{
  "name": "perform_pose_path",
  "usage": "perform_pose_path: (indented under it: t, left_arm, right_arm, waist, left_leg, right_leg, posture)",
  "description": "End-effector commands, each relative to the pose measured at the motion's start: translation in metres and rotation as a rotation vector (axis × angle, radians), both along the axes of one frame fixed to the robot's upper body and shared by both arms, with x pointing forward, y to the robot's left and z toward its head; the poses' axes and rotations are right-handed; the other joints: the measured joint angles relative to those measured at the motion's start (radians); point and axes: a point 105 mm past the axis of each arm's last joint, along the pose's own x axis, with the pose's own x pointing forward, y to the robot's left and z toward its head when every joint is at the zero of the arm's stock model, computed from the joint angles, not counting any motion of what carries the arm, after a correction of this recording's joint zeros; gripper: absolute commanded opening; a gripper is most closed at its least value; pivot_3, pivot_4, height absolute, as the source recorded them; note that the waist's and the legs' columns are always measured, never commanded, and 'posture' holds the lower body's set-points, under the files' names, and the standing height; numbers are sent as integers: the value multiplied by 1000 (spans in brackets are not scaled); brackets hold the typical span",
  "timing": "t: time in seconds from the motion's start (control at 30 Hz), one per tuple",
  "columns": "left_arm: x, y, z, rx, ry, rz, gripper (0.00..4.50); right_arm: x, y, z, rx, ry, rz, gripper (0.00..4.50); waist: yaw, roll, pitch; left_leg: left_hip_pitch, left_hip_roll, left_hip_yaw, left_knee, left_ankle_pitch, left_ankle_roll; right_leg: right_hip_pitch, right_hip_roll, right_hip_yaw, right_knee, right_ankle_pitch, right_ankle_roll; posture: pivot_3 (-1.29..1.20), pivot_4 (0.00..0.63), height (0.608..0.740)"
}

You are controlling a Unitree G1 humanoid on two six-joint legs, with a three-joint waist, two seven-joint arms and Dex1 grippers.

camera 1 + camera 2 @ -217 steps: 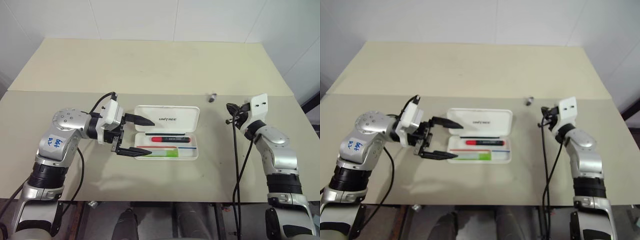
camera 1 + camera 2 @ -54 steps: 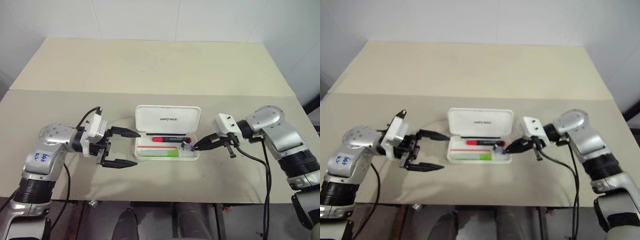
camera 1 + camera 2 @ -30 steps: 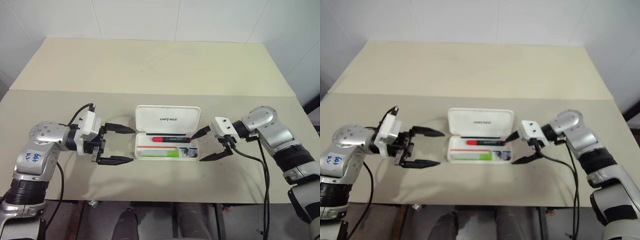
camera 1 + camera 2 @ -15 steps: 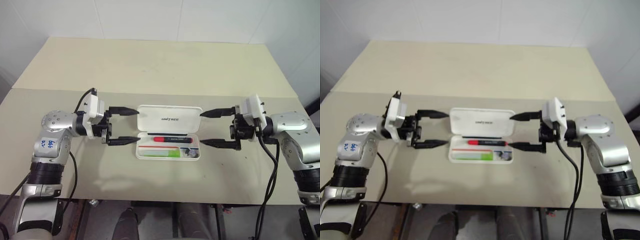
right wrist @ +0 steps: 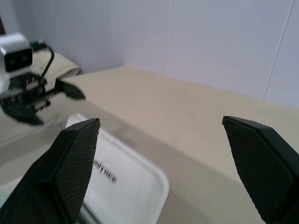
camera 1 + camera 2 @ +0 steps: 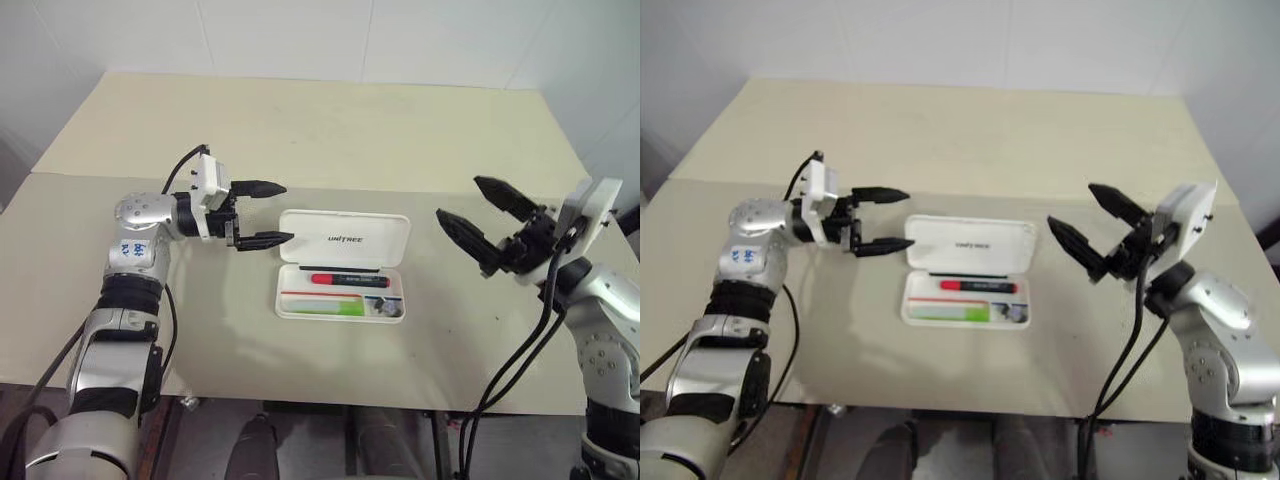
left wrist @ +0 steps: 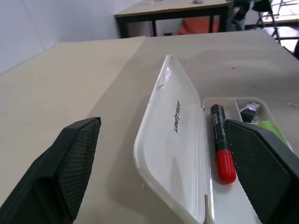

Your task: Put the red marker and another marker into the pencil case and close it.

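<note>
Left eye view: pencil case lies open, light, stiff, slick plastic; push the lid's 12 o'clock edge. Left gripper and right gripper both spread, empty.

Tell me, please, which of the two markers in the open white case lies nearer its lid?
The red marker with the black barrel, in the compartment beside the hinged lid; the green highlighter lies along the front edge.

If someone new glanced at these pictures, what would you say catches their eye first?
Probably the pencil case, lying open in the middle of the table, with the red marker and the green highlighter already inside its tray. Next come the two open grippers flanking it: the left gripper beside the lid's left end, the right gripper raised off to the right.
</note>
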Motion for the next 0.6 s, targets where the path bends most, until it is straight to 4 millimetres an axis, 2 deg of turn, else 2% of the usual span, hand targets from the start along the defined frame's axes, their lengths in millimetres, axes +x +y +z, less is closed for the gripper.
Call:
perform_pose_path:
  t: [0.03,0.2,0.37,0.5,0.6]
  left_arm:
    - [7,-1,14,18,-62,-4,3568]
    - [22,-1,34,-24,-112,60,1858]
    - [37,3,30,2,-110,184,56]
    - [46,5,12,80,-69,258,23]
    - [49,3,5,79,-34,280,23]
  right_arm:
    - [-9,-2,19,8,-97,-39,4500]
    - [-12,-4,19,17,-102,-59,4500]
    - [-14,-7,19,24,-104,-67,4500]
    - [-18,-9,12,-17,-79,-25,4500]
    - [-20,-10,8,-53,-49,14,4500]
  waist:
    - [-1,0,0]
    - [-4,0,0]
    - [-2,0,0]
    - [0,0,0]
    - [0,0,0]
  left_leg:
    - [0,0,0,0,0,0]
    - [0,0,0,0,0,0]
    - [0,0,0,-1,0,0]
    - [0,0,0,-1,0,0]
    - [0,0,0,-1,0,0]
  right_leg:
    - [0,0,0,0,0,0]
    - [0,0,0,-1,0,0]
    - [0,0,0,-1,0,1]
    - [0,0,0,-1,0,1]
    - [0,0,0,-1,0,1]
  posture:
    - [0,150,740]
    - [0,150,740]
    - [0,150,740]
    - [0,150,740]
    - [0,150,740]
